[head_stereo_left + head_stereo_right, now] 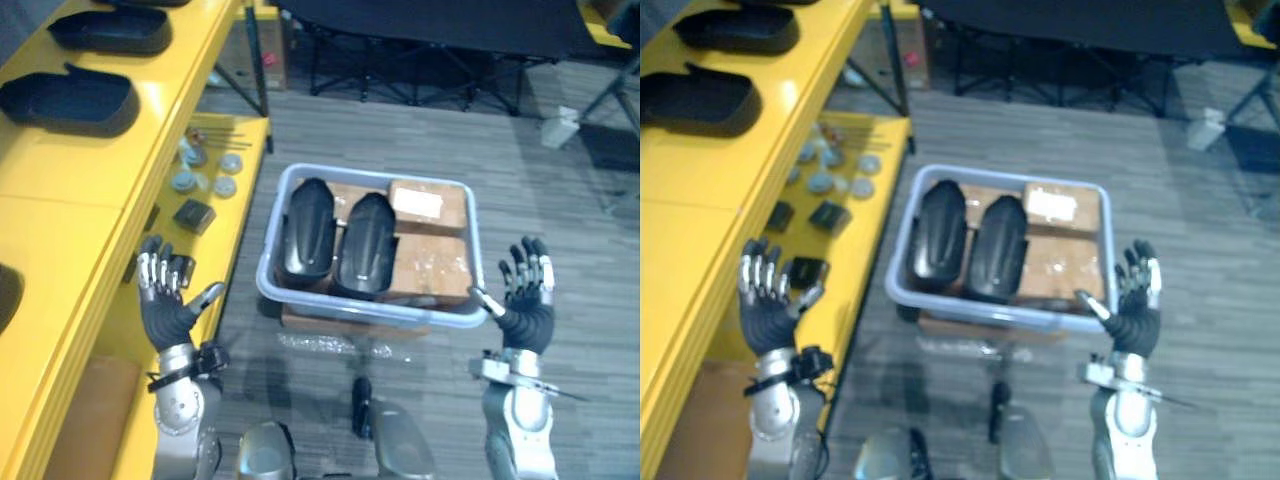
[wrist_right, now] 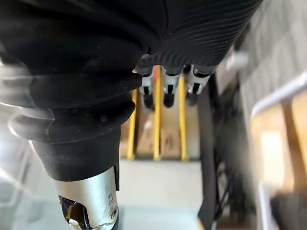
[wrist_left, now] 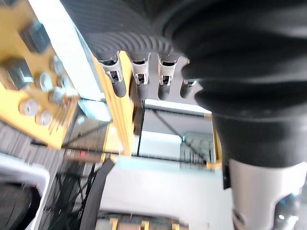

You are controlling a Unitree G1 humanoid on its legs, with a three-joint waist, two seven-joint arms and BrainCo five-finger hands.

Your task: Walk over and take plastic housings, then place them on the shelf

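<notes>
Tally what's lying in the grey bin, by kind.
Black plastic housings: 2
Cardboard boxes: 2 in plain sight; the brown under the housings may be more, cannot tell
Total: 4 seen

1. Grey crate (image 1: 372,313) stands on a grey plank-pattern floor (image 1: 570,250).
2. In the crate's right half are two brown cardboard boxes. The far box (image 1: 428,205) bears a white label and the near box (image 1: 430,265) is plain.
3. Left of the crate is a cluster of round grey discs (image 1: 225,187), with a small black box (image 1: 194,215) just beside them.
4. Beyond the crate stands a dark folding frame (image 1: 400,70).
</notes>
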